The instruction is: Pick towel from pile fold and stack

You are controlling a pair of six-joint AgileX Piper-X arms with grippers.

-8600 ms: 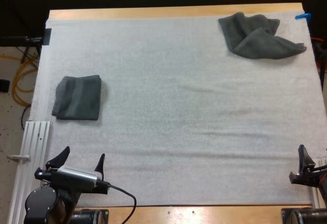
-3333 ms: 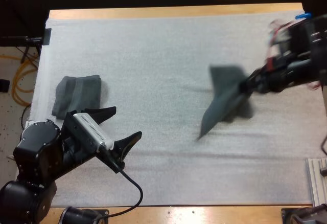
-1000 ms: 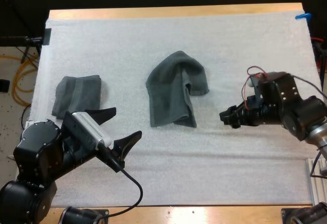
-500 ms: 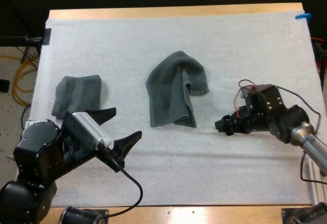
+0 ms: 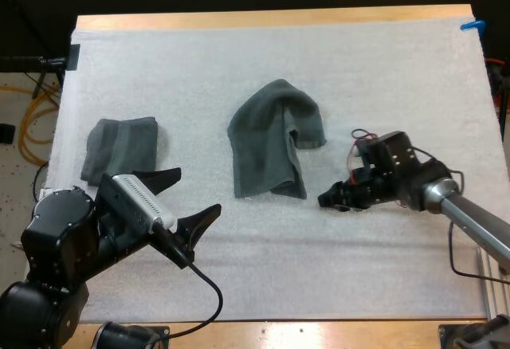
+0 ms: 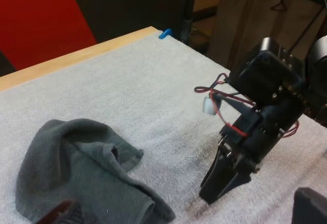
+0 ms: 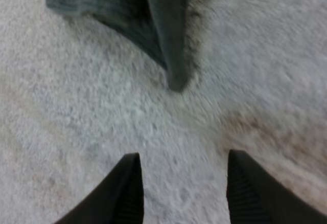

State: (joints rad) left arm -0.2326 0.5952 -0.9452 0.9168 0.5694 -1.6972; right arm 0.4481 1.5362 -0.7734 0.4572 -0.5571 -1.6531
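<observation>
A crumpled dark grey-green towel (image 5: pixel 272 148) lies in the middle of the white mat (image 5: pixel 263 62). A folded towel (image 5: pixel 121 150) rests near the mat's left edge. My right gripper (image 5: pixel 331 200) is low over the mat, just right of the crumpled towel's near right corner. In the right wrist view its fingers (image 7: pixel 130 183) stand apart over bare mat, a short way from the towel's corner (image 7: pixel 168 40); the gripper (image 7: pixel 184 157) is open. My left gripper (image 5: pixel 197 191) hovers open, nearer than the folded towel. The left wrist view has the crumpled towel (image 6: pixel 76 173) and the right gripper (image 6: pixel 222 183) beside it.
The mat covers nearly the whole wooden table (image 5: pixel 271 17). An aluminium rail (image 5: pixel 48 221) runs along the mat's near left edge. Bare mat stretches across the far side and the near right.
The right gripper carried the towel from the far right to the middle and released it. In the last second it slid left and down towards the towel's near right corner. The left arm is still.
</observation>
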